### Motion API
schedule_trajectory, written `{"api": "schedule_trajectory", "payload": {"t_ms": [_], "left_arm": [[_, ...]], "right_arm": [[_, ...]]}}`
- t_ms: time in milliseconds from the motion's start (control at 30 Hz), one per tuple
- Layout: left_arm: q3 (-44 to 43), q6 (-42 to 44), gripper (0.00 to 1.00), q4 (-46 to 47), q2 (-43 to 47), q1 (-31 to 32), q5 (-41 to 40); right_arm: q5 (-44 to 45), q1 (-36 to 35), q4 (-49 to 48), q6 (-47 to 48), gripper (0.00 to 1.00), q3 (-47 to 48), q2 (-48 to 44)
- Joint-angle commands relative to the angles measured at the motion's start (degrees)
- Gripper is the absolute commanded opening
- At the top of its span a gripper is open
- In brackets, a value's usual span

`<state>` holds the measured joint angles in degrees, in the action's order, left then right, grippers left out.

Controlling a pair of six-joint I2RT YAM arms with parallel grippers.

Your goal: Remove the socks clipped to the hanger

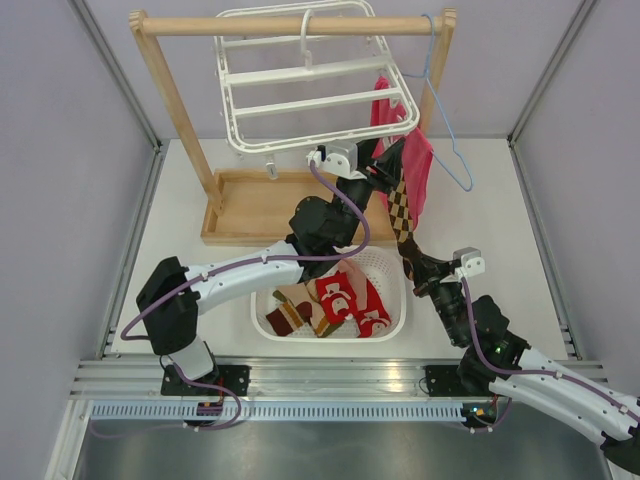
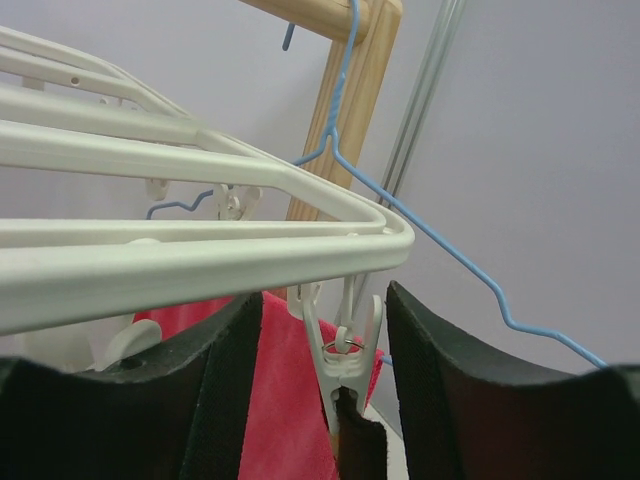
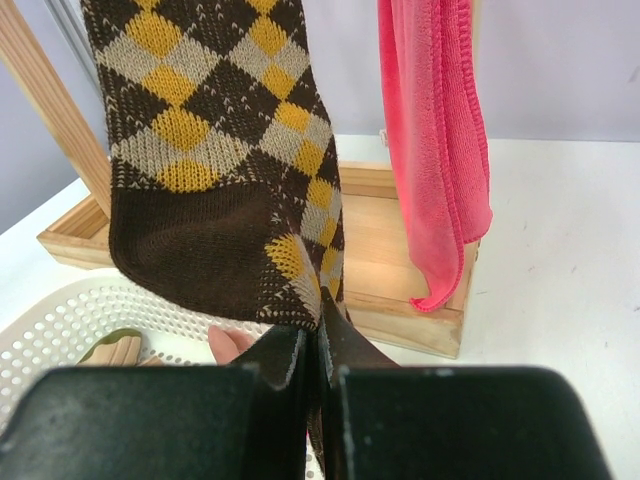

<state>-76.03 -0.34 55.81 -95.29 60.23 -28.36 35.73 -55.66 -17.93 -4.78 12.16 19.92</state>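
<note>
The white hanger (image 1: 320, 101) hangs from a wooden rack. A brown-and-cream diamond sock (image 1: 400, 210) hangs from a white clip (image 2: 350, 360) at the hanger's front right corner. My left gripper (image 1: 385, 165) is open, with its two fingers on either side of that clip, in the left wrist view (image 2: 322, 305). My right gripper (image 1: 412, 262) is shut on the sock's lower edge, which shows in the right wrist view (image 3: 320, 345). The sock (image 3: 200, 150) is pulled taut between clip and gripper. Several other socks, red ones (image 1: 340, 295) and a striped one (image 1: 285, 315), lie in the basket.
A white perforated basket (image 1: 258, 310) stands between the arms. A plain pink-red cloth (image 1: 418, 165) and a light-blue wire hanger (image 2: 450, 248) hang at the rack's right end. The wooden rack's base tray (image 1: 250, 205) is behind the basket.
</note>
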Motion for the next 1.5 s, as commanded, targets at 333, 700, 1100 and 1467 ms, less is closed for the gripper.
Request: {"api": "schedule_trajectory", "payload": {"t_ms": [333,700,1100,1467], "left_arm": [[-1.8,3.4,0.02,-0.1,2.0,0.1,1.7],[-0.9,2.1,0.27,-2.7,2.6,0.1,0.5],[10.1,10.0,1.00,-9.1,6.4,3.8,-3.7],[33.3,4.8,1.00,-15.6,20.2,5.3,-13.5]], "right_arm": [[-0.6,-0.2,0.3,-0.8,0.01,2.3,-0.9],[-0.7,-0.2,0.5,-0.7,0.01,2.5,-0.9],[0.6,-0.2,6.2,1.2,0.01,7.3,-0.2],[-2.1,-0.3,12.9,3.2,0.01,18.2,14.4]]}}
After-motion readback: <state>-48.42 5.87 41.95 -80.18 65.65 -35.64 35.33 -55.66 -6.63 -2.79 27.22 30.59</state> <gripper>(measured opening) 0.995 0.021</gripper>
